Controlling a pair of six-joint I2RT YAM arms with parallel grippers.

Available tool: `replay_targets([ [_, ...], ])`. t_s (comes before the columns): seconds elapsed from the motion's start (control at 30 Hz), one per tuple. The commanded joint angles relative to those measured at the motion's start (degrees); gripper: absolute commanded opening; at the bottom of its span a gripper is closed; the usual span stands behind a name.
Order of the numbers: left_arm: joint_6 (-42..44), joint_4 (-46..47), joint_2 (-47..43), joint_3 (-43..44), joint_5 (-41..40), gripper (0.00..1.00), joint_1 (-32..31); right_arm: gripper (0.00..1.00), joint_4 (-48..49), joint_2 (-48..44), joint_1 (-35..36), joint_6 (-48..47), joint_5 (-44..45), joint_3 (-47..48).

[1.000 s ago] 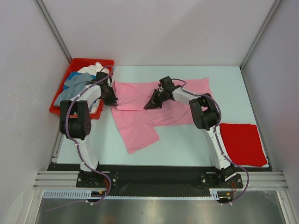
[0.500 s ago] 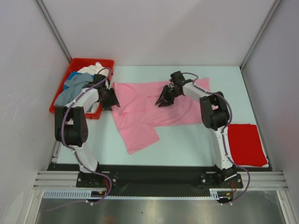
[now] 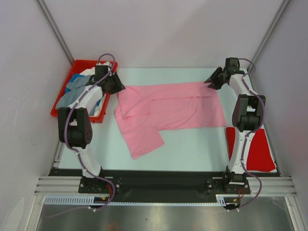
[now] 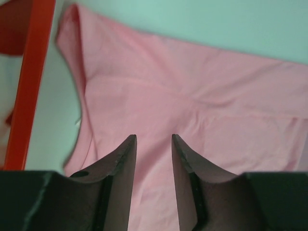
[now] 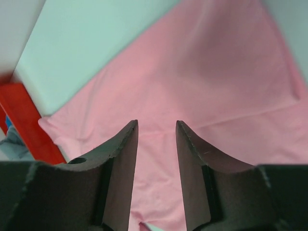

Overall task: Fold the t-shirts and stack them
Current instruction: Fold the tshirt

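Observation:
A light pink t-shirt (image 3: 173, 108) lies spread across the middle of the table, with one flap reaching toward the near edge. My left gripper (image 3: 118, 85) hovers open over its far left corner, beside the red bin. In the left wrist view the left gripper (image 4: 154, 137) shows only the pink t-shirt (image 4: 192, 96) through its gap. My right gripper (image 3: 210, 82) is open above the far right corner. The right wrist view shows the right gripper (image 5: 156, 122) empty over the pink t-shirt (image 5: 202, 72). A folded red t-shirt (image 3: 257, 149) lies at the near right.
The red bin (image 3: 84, 61) at the far left holds grey-blue (image 3: 72, 96), blue (image 3: 77, 79) and white (image 3: 91, 72) t-shirts. Its rim shows in the left wrist view (image 4: 29, 82). Grey walls stand close on both sides and at the back.
Both grippers went from shut to open and let go of the pink t-shirt. The right one swung out to the far right corner; the left one moved slightly back.

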Motion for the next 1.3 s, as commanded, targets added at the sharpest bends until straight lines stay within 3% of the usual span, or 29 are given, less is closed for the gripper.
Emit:
replay_targets([
  [0.0,-0.54,12.72,2.94,1.08,-0.21,0.40,-1.81,0.43,-0.48,2.79,-0.74,-3.76,0.84,5.08],
  [0.17,-2.56,19.77,8.82,3.52,-5.31,0.44,-3.39,0.45,3.47,5.08,-4.88,-2.18,0.05,6.93],
  [0.27,-3.26,17.86,14.01,8.34,-7.24,0.44,-3.39,0.59,3.31,8.31,-6.46,-3.93,-0.57,10.08],
  [0.4,-6.42,16.00,17.44,10.82,-9.80,0.43,-3.13,0.56,1.54,13.51,-7.25,-7.09,-2.24,18.25],
  [0.73,-11.00,12.58,19.03,10.65,-10.06,0.43,-3.13,0.53,9.98,18.35,-7.25,-7.37,-8.92,18.80],
  [1.03,-13.37,9.41,20.44,11.53,-10.33,0.40,-2.16,0.44,12.44,22.29,-7.61,-5.87,-7.95,22.66],
  [1.13,-13.29,9.06,20.52,11.53,-10.41,0.40,-2.16,0.37,12.27,24.06,-7.61,-4.82,-9.01,25.47],
  [1.27,-13.46,8.44,20.96,11.79,-10.50,0.40,-2.16,0.19,15.85,24.94,-7.78,-2.72,-10.32,25.13],
])
